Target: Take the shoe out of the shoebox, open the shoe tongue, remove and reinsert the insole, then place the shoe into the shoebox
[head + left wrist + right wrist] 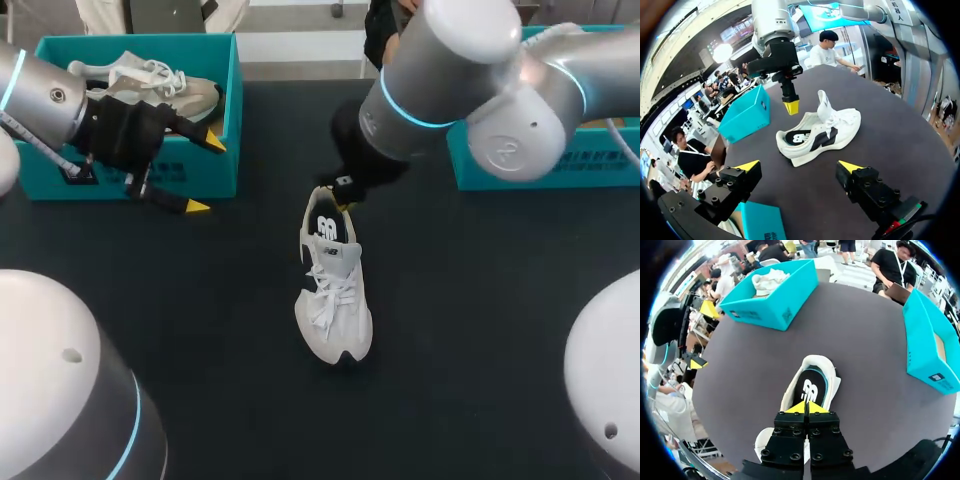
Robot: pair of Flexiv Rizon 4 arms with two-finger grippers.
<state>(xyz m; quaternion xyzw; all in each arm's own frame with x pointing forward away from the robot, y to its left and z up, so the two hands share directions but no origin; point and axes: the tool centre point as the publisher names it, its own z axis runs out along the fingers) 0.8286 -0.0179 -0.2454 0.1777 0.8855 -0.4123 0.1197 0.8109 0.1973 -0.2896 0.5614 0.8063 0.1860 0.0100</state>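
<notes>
White shoe [335, 300], white logo [810, 390] on black insole [820, 380], labelled teal shoebox [775, 307]

Dark matte table [480, 330]. Far left: a teal box [232, 110] holding a second pale shoe [150, 80] (laces uppermost).

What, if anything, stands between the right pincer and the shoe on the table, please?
Nothing visible does: the right pincer, shut, hangs directly over the heel opening of the shoe, with no object between them.

Two white shoes [335, 300] [165, 82], two teal shoeboxes [232, 90] [600, 170], two arms [40, 95] [450, 80], two yellow-tipped tools [205, 175] [340, 198]
</notes>
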